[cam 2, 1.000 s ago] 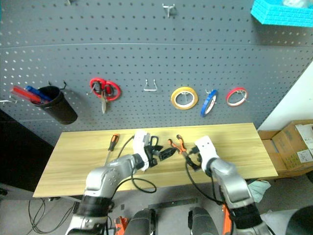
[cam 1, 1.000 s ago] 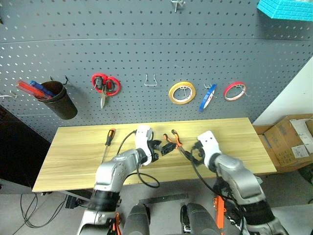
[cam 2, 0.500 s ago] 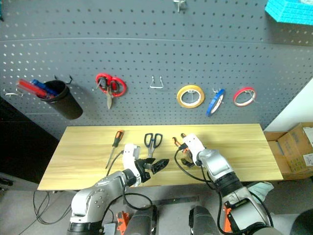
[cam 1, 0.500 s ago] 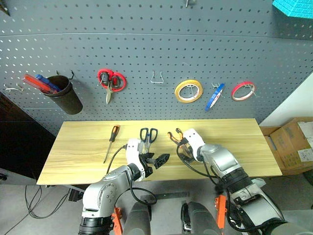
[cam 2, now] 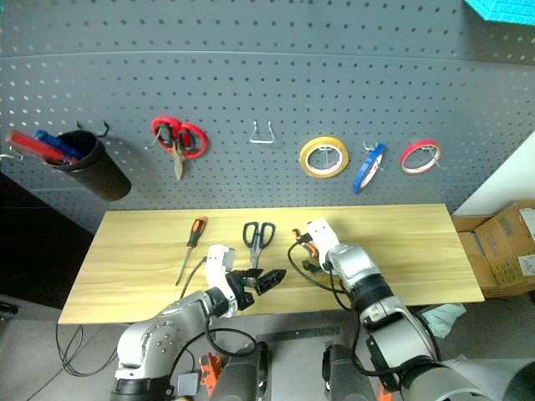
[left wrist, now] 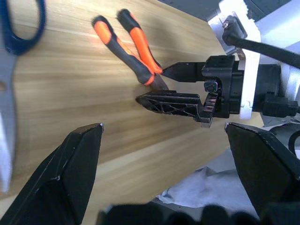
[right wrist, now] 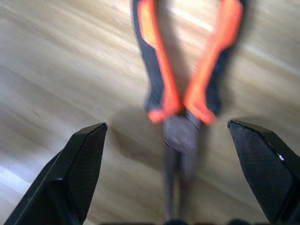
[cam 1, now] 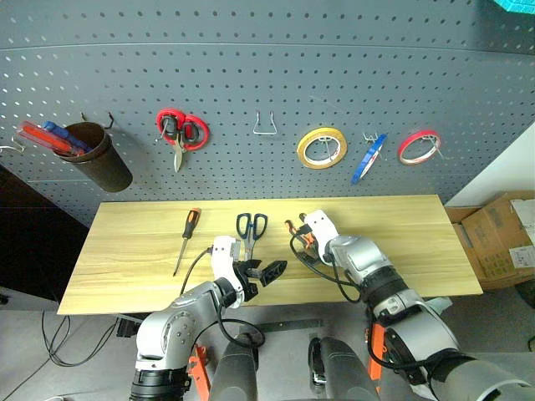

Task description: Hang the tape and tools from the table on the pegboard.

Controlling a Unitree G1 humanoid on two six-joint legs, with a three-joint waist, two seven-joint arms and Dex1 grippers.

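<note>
The pliers (right wrist: 180,101) lie flat on the table (cam 1: 401,242), long axis running away from the right gripper (left wrist: 176,86), metal nose toward it and the orange-and-black handles splayed toward the pegboard (cam 1: 251,75). That gripper's jaws gape fully, flanking the nose and holding nothing. The left gripper (cam 1: 266,272), beside it, is equally wide and empty.

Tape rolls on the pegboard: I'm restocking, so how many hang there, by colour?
Yellow roll: 1
Blue tape: 1
Red roll: 1
Total: 3, all hanging on the pegboard.
</note>
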